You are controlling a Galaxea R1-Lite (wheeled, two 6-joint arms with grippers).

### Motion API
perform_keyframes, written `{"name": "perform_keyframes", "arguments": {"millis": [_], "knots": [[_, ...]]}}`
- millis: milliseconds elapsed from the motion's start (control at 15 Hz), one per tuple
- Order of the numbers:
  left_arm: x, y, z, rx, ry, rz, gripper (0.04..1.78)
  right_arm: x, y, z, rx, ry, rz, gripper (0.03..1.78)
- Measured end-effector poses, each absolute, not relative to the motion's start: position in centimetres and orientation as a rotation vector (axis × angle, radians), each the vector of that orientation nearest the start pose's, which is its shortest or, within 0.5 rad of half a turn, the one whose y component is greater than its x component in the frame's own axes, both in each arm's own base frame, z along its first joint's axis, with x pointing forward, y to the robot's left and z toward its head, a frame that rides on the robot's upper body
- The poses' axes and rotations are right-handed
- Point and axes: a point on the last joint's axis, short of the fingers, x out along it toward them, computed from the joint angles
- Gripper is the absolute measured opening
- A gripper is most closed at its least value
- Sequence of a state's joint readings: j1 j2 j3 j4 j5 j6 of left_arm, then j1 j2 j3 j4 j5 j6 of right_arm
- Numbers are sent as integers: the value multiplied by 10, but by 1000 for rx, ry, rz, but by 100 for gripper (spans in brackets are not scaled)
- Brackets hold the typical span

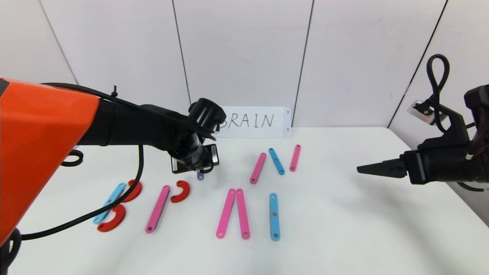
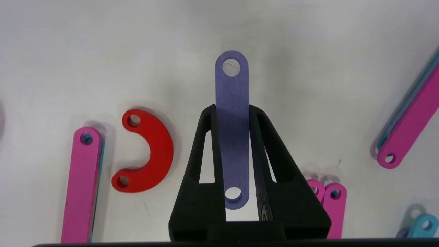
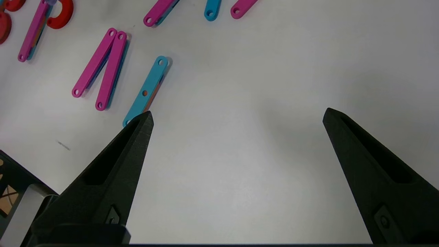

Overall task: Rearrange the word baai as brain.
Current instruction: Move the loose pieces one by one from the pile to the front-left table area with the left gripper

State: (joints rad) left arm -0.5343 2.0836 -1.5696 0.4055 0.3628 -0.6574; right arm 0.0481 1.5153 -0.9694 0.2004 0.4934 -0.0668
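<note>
My left gripper is shut on the short purple bar, far of the red C-curve and long pink bar; the bar's tip shows below the fingers. At the left, a blue bar and two red curves form a B. Two pink bars meet at the top like an A without a crossbar. A blue bar stands alone. Farther back, pink, blue and pink bars form an N. My right gripper is open and empty at the right, above bare table.
A white card with handwritten "BRAIN" leans on the back wall. The white table runs to an edge at the far right. The left arm's black cable hangs over the B pieces.
</note>
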Motion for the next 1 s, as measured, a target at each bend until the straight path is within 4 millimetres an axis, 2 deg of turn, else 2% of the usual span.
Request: {"name": "perform_keyframes", "arguments": {"millis": [533, 1000], "knots": [[301, -169, 154, -281, 872, 254, 28, 244, 24, 205, 103, 721, 544, 173], [257, -169, 131, -269, 921, 321, 28, 244, 24, 205, 103, 722, 546, 173]]}}
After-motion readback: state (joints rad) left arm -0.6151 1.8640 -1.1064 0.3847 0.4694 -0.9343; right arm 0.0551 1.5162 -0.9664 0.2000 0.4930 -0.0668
